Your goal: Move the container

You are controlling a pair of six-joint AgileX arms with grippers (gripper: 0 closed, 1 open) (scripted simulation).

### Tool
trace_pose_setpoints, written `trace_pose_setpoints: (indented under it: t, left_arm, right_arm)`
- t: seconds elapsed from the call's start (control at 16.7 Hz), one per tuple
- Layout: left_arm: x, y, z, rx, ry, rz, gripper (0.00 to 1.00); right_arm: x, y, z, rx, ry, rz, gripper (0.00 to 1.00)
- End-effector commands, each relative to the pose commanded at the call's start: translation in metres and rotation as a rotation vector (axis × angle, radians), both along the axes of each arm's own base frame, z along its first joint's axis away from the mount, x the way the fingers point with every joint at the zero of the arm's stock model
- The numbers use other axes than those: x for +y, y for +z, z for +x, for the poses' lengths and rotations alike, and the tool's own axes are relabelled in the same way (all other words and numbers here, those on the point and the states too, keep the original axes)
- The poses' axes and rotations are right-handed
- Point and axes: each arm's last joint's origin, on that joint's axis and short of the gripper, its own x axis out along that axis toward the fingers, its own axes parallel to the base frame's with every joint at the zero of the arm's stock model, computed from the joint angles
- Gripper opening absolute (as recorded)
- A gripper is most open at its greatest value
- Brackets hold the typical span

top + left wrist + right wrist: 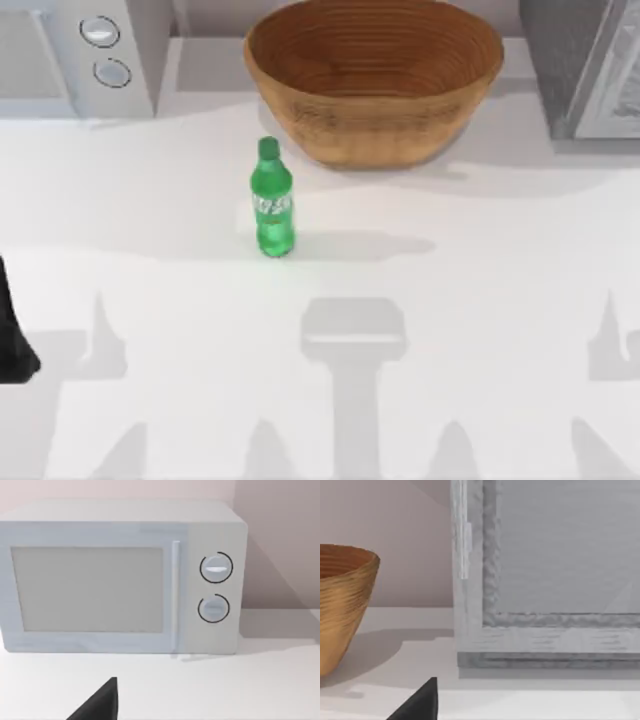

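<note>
White table (480,300): container (271,205) untouched, upright beside bowl (374,75). Approach not started; jaw state cannot be told. Reach needed.

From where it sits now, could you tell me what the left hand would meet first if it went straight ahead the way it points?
Most likely the microwave: the left wrist view faces its door squarely across bare table, though depth is unclear.
</note>
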Motion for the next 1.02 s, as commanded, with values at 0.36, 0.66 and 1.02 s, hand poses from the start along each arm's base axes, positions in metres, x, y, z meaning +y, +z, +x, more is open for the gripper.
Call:
trace_pose_setpoints:
  t: [0.36, 0.66, 1.02]
  left_arm:
    - [0.000, 0.000, 0.000, 0.000, 0.000, 0.000, 1.00]
    - [0.000, 0.000, 0.000, 0.000, 0.000, 0.000, 1.00]
    - [0.000, 0.000, 0.000, 0.000, 0.000, 0.000, 1.00]
  right_arm:
    - [0.003, 0.008, 0.005, 0.000, 0.030, 0.002, 1.00]
    - [0.016, 0.032, 0.028, 0.006, 0.125, 0.005, 1.00]
    - [0.055, 0.048, 0.086, 0.006, 0.298, 0.007, 1.00]
